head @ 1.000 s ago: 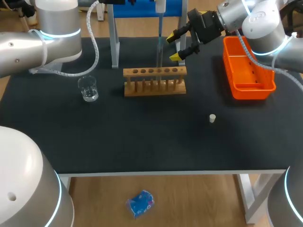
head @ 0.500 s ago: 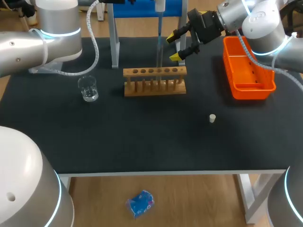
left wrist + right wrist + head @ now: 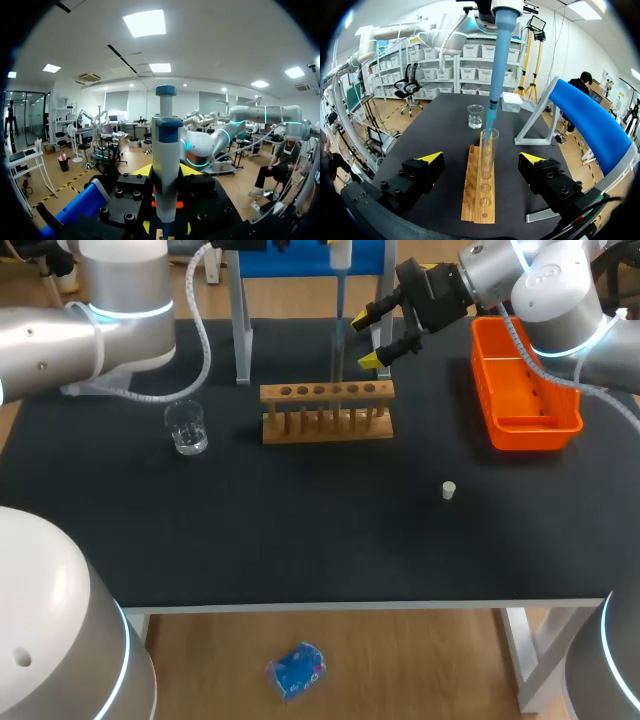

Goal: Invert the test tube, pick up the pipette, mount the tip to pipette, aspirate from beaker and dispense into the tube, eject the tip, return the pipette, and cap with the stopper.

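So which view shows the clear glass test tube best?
The right wrist view: the clear glass test tube stands in the wooden rack, blue pipette's tip at its mouth. The head view shows it faintly; the left wrist view, not at all.

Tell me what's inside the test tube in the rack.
The tip of the pipette reaches down into the mouth of the tube, which stands upright in the rack. Whether it holds liquid cannot be seen: the rack hides its lower part.
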You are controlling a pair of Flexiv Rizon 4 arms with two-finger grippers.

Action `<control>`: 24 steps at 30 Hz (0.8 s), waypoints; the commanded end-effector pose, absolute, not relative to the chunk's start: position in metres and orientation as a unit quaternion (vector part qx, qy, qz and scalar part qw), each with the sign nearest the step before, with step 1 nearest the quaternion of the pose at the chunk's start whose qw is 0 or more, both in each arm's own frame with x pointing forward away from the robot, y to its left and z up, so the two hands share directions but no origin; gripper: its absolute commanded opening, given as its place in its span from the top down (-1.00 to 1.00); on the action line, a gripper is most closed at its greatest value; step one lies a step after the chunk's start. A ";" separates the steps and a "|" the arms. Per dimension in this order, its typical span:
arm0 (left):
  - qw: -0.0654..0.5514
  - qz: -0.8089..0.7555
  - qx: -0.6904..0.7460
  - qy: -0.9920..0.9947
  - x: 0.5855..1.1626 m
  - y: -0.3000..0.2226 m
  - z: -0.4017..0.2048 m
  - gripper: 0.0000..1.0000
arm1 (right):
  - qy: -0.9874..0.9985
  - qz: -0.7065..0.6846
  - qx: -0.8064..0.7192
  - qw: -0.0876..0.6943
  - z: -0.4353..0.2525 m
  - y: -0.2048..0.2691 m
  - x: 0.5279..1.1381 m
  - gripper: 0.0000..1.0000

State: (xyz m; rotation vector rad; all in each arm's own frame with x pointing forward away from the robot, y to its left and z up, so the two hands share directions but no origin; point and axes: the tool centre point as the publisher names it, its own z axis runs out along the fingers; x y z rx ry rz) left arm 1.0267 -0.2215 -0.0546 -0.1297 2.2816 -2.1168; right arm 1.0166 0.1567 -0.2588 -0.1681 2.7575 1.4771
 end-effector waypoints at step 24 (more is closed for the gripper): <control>0.007 -0.685 -0.050 0.727 1.023 -0.225 -0.072 1.00 | 0.880 0.471 -0.054 0.005 -0.259 0.156 1.016 -1.00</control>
